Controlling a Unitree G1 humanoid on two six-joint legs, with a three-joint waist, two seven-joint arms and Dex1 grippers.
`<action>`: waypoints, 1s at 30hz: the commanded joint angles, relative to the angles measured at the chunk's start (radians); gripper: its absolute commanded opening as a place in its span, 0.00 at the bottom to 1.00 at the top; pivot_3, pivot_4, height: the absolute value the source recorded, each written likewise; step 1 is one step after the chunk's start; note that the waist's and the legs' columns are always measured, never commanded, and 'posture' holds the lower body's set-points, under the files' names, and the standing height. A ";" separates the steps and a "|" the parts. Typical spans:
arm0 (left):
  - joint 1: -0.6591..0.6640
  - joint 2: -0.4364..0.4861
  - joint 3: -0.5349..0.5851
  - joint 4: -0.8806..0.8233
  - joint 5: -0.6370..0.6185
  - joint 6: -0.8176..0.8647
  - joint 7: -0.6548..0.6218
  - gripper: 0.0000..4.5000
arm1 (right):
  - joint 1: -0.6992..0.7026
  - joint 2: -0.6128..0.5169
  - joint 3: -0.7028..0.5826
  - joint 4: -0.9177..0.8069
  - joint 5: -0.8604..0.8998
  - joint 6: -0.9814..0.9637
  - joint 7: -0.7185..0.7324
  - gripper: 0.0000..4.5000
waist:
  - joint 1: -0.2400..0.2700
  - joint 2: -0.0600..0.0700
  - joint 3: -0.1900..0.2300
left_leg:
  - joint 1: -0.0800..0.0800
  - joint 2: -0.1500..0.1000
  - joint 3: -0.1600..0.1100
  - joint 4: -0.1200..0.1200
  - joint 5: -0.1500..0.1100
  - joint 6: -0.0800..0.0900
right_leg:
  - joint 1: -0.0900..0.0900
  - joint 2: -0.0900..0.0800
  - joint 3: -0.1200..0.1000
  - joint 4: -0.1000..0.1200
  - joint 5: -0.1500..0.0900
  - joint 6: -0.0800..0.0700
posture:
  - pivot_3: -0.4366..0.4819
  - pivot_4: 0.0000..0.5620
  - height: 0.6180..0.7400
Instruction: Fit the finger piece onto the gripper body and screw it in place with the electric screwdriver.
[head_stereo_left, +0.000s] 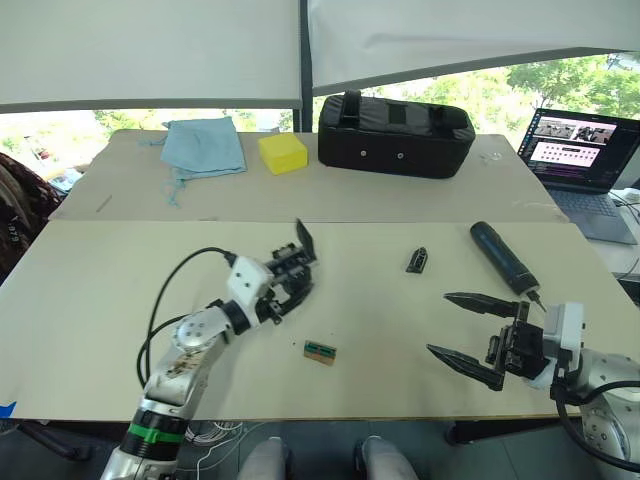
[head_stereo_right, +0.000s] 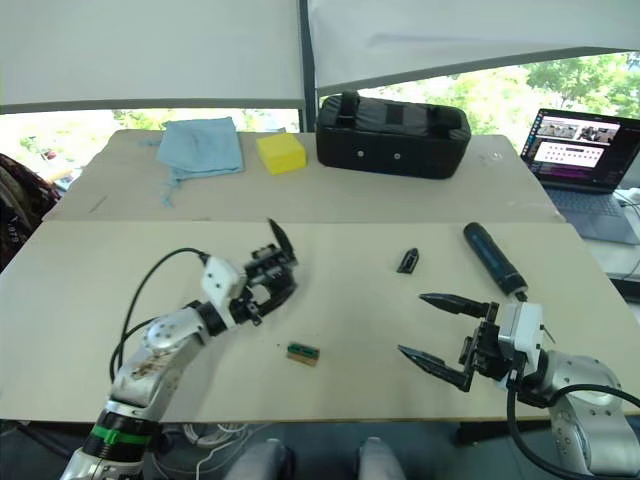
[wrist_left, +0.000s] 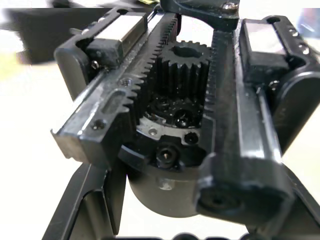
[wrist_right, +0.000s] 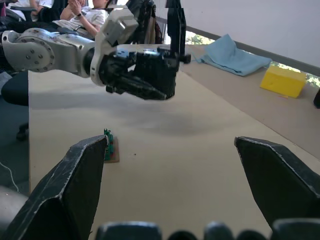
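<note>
On the back table (head_stereo_left: 420, 195) we see the black zipped bag (head_stereo_left: 395, 134), the blue cloth (head_stereo_left: 204, 146) and the yellow block (head_stereo_left: 283, 153). On the near table (head_stereo_left: 90, 300), the electric screwdriver (head_stereo_left: 503, 257) lies right of centre, the finger piece (head_stereo_left: 418, 260) just left of it. Our left gripper (head_stereo_left: 292, 282) is clamped around the gripper body (head_stereo_right: 277, 262), lifted above the board. Our right gripper (head_stereo_left: 468, 334) hovers spread wide, empty. The small green block (head_stereo_left: 320, 351) lies between the arms.

Laptop (head_stereo_left: 585, 160) cut off by right frame edge. Gripper body (wrist_left: 185, 125) overfills left wrist view; its edges cropped, background blurred.
</note>
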 joint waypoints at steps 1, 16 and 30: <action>-0.037 -0.028 -0.034 0.035 0.040 -0.056 -0.022 0.53 | 0.016 -0.002 -0.031 -0.050 0.022 -0.008 -0.011 1.00 | -0.003 0.000 0.000 | 0.000 0.000 0.000 0.000 0.000 0.000 | 0.000 0.000 0.000 0.000 0.000 0.000 | 0.48 0.27 1.00; -0.011 -0.070 -0.034 0.088 0.078 -0.023 -0.024 0.53 | 0.088 0.002 -0.059 -0.095 0.015 -0.018 -0.047 1.00 | 0.007 0.000 0.000 | 0.000 0.000 -0.002 0.000 0.000 0.000 | 0.000 -0.001 0.000 0.000 0.000 0.001 | 0.48 0.27 1.00; 0.006 0.032 0.035 0.130 0.021 -0.024 -0.181 0.99 | 0.074 -0.011 -0.060 -0.097 0.018 -0.003 -0.048 1.00 | 0.008 0.001 0.000 | 0.001 0.001 -0.002 0.000 0.000 0.000 | 0.001 -0.001 0.000 0.000 0.000 0.001 | 0.48 0.27 1.00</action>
